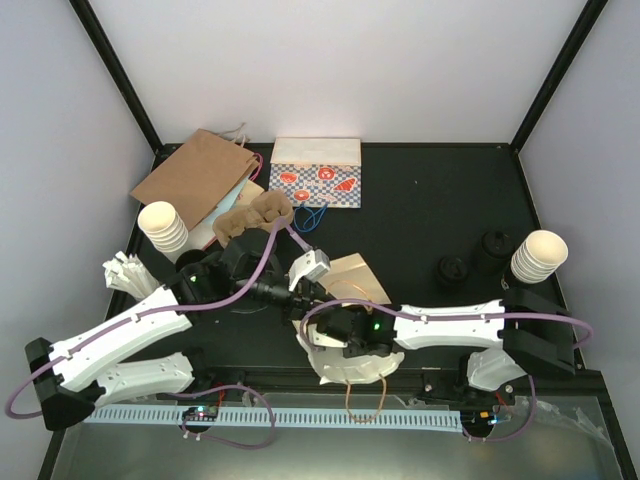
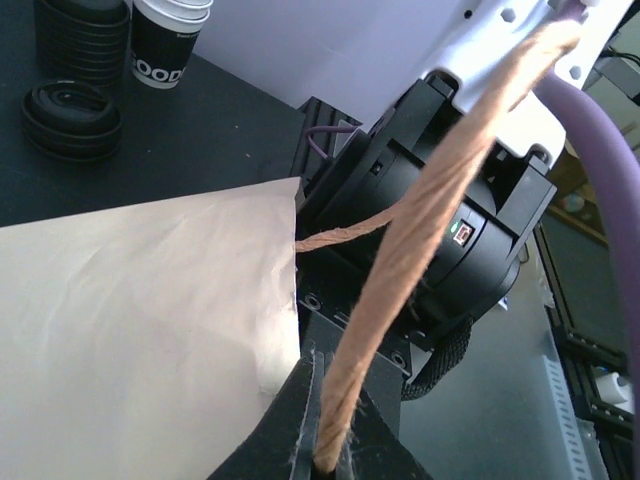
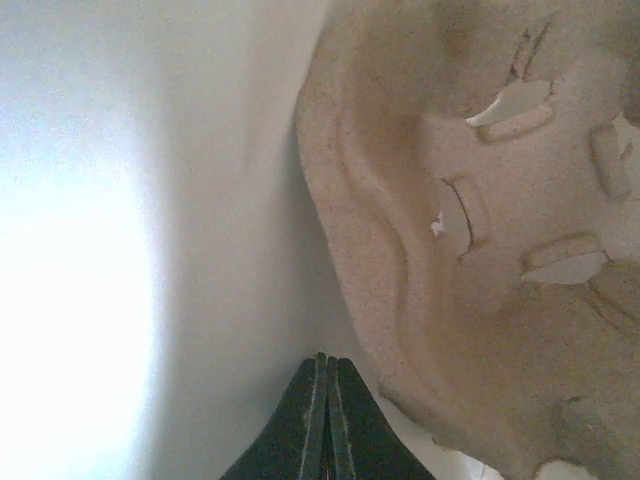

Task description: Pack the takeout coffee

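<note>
The takeout coffee is not in view in any frame. A pale paper bag [image 1: 352, 372] lies open between the arms, its side [image 2: 140, 340] filling the lower left of the left wrist view. My left gripper [image 2: 335, 462] [image 1: 312, 298] is shut on the bag's twisted brown paper handle [image 2: 430, 220]. My right gripper [image 3: 328, 375] [image 1: 345, 345] is shut inside the bag, and I see nothing between its jaws. A moulded cardboard cup carrier [image 3: 480, 250] sits in the bag just right of those jaws, against the white bag wall [image 3: 200, 250].
Lidless cup stacks stand at left [image 1: 163, 226] and right [image 1: 540, 255] [image 2: 170, 40]. Black lids [image 1: 452, 270] [image 2: 70, 115] lie near the right stack. At the back are a flat brown bag [image 1: 195, 175], spare carriers [image 1: 255, 215] and a patterned box [image 1: 316, 172].
</note>
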`<state>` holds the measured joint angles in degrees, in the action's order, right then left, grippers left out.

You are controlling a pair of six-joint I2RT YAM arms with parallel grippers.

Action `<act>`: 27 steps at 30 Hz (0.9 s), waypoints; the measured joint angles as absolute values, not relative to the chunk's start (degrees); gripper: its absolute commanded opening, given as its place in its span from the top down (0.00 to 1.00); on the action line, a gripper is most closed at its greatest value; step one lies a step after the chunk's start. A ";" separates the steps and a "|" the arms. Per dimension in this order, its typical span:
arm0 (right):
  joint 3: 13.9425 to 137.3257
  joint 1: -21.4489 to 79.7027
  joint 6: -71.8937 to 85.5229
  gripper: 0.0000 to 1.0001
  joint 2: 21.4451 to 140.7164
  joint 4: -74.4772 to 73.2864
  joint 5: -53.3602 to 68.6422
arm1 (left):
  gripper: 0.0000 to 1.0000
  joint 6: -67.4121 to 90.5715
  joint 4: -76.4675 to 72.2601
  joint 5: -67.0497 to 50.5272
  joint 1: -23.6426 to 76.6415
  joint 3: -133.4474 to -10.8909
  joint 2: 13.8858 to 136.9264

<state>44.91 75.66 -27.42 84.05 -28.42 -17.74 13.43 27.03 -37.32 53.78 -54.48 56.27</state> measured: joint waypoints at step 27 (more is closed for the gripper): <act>44.75 78.52 -24.38 0.97 72.69 -34.70 -16.38 | 0.99 11.55 34.35 -35.14 53.98 -54.28 55.24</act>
